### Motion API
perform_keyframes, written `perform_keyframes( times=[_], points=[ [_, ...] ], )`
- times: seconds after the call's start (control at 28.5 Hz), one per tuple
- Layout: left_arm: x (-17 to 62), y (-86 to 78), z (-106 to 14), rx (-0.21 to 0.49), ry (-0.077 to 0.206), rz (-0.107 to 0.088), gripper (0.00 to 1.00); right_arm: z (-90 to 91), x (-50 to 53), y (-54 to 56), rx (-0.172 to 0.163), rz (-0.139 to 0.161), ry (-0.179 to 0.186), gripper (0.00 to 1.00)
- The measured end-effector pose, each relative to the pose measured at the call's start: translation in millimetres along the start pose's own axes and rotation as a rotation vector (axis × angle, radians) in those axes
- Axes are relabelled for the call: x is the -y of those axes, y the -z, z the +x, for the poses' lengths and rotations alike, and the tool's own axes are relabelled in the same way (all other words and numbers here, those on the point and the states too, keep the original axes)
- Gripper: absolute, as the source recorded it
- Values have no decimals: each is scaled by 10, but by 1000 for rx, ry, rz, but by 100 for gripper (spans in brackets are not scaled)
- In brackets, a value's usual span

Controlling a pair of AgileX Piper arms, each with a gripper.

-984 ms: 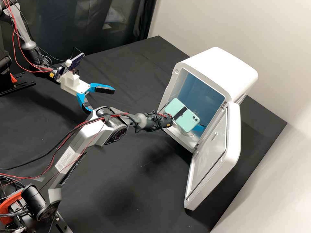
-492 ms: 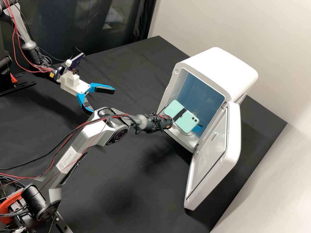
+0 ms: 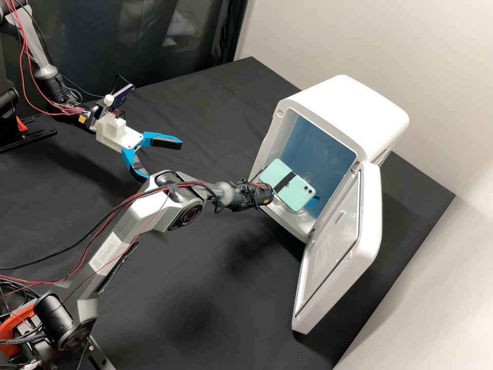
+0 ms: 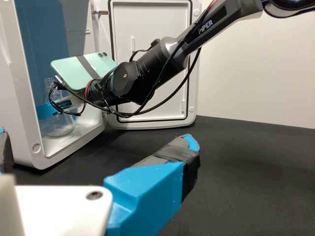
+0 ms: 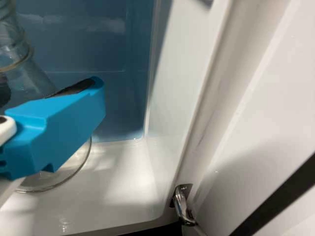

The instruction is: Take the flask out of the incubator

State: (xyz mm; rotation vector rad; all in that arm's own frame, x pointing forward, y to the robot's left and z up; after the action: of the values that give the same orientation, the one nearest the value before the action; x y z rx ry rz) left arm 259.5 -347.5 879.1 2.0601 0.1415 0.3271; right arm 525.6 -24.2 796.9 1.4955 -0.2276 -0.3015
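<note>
The right arm (image 3: 154, 205) comes in from the bench's near corner and stretches level across the black bench (image 3: 215, 288) into the mouth of the white incubator (image 3: 349, 110). A mint-green phone (image 3: 287, 185) is strapped on its wrist, just inside the opening. The incubator door (image 3: 339, 252) hangs wide open on the near side, and a metal hinge (image 5: 179, 204) shows at its lower corner.

Inside, the flask (image 5: 19, 64) stands upright on the chamber's white floor (image 5: 123, 187), in front of the blue back wall. It is clear glass and conical, with a wide round base and a narrower neck. The right gripper (image 4: 58, 109) is at the flask. One blue finger (image 5: 59, 123) lies along the side of the glass. Its partner is hidden, so I cannot tell whether the gripper has closed on the flask.

Farther back, well clear of the incubator, the left gripper (image 3: 159, 159) hangs above the bench with its fingers spread wide, holding nothing.
</note>
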Motion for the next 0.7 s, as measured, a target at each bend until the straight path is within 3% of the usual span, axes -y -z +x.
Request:
perform_keyframes(
  times=[0.32,0.46,0.53,0.7],
  points=[
    [0,0,0,0,0,0,100,0,0,1,-1,0,0,0],
    [0,0,0,0,0,0,100,-37,43,-33,-25,-9,-6,0],
    [0,0,0,0,0,0,100,-120,63,-47,-52,-23,-1,0],
    [0,0,0,0,0,0,100,-439,78,-92,-92,-15,40,0]
  ],
)
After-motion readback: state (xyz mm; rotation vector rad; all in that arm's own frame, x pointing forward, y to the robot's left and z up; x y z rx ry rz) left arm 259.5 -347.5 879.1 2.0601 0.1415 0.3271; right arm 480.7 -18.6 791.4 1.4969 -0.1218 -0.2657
